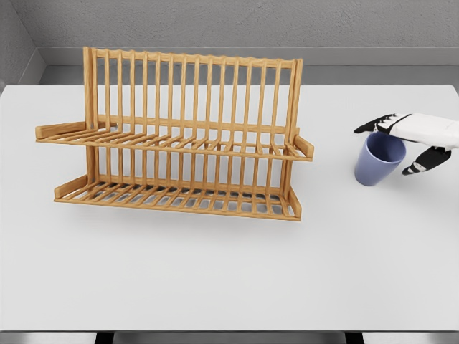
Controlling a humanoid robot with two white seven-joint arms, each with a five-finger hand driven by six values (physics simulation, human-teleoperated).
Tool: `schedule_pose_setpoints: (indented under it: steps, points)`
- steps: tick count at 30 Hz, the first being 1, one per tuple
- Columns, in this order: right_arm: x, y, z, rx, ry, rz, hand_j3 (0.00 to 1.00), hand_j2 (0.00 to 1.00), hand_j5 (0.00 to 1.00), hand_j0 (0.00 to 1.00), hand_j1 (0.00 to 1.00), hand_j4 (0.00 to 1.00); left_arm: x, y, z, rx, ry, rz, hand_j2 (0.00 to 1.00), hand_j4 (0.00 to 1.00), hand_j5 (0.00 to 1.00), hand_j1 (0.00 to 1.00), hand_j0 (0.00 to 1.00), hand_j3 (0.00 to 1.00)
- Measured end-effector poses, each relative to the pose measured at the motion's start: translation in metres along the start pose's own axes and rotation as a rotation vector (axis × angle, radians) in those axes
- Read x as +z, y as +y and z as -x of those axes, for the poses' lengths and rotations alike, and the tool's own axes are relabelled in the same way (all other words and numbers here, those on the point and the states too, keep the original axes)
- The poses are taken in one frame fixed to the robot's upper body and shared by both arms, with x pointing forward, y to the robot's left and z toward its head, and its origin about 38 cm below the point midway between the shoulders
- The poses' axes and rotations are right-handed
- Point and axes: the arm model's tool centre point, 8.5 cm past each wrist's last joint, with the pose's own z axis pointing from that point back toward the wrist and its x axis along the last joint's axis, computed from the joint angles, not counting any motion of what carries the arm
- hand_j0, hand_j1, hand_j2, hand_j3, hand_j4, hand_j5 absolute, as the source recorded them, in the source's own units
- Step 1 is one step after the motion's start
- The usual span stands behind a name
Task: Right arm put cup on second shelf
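A white worktop (215,279) carries everything. On it, left of centre, stands a wooden two-tier dish rack (176,136), its slatted back upright, its upper shelf (172,143) and lower shelf (176,193) both bare. Well to the right of the rack sits the blue cup (378,159), upright with its mouth tipped slightly toward the camera, resting on the worktop. The right hand (412,143) comes in from the right of the rack, its dark-tipped fingers (367,127) open around the cup, not yet gripping it
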Motion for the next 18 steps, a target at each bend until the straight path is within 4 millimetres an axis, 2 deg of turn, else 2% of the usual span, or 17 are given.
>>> schedule_pose_setpoints:
  steps: [11, 13, 14, 16, 17, 18]
  points:
    - [-0.0082, 0.0034, 0.0020, -0.016, -0.003, -0.005, 1.00, 1.00, 1.00, 1.00, 1.00, 1.00, 0.0000, 0.0004, -0.0009, -0.001, -0.001, -0.001, 1.00, 1.00, 1.00, 1.00, 1.00, 1.00]
    - [-0.0079, 0.0056, 0.0040, -0.023, 0.002, -0.008, 0.85, 0.85, 0.85, 0.85, 0.85, 0.85, 0.0000, 0.0000, 0.0000, 0.000, 0.000, 0.000, 1.00, 1.00, 1.00, 1.00, 1.00, 1.00]
    - [-0.0076, 0.0060, 0.0047, -0.025, 0.004, -0.008, 0.74, 0.74, 0.74, 0.74, 0.74, 0.74, 0.0000, 0.0000, 0.0000, 0.000, 0.000, 0.000, 1.00, 1.00, 1.00, 1.00, 1.00, 1.00]
    - [-0.0070, 0.0068, 0.0061, -0.028, 0.008, -0.009, 0.71, 0.71, 0.71, 0.71, 0.71, 0.71, 0.0000, 0.0000, 0.0000, 0.000, 0.000, 0.000, 1.00, 1.00, 1.00, 1.00, 1.00, 1.00]
    - [-0.0066, 0.0066, 0.0067, -0.031, 0.009, -0.007, 0.63, 0.63, 0.63, 0.63, 0.63, 0.63, 0.0000, 0.0000, 0.0000, 0.000, 0.000, 0.000, 1.00, 1.00, 1.00, 1.00, 1.00, 1.00]
    - [-0.0064, 0.0067, 0.0069, -0.031, 0.010, -0.007, 0.63, 0.63, 0.63, 0.63, 0.63, 0.63, 0.0000, 0.0000, 0.0000, 0.000, 0.000, 0.000, 1.00, 1.00, 1.00, 1.00, 1.00, 1.00]
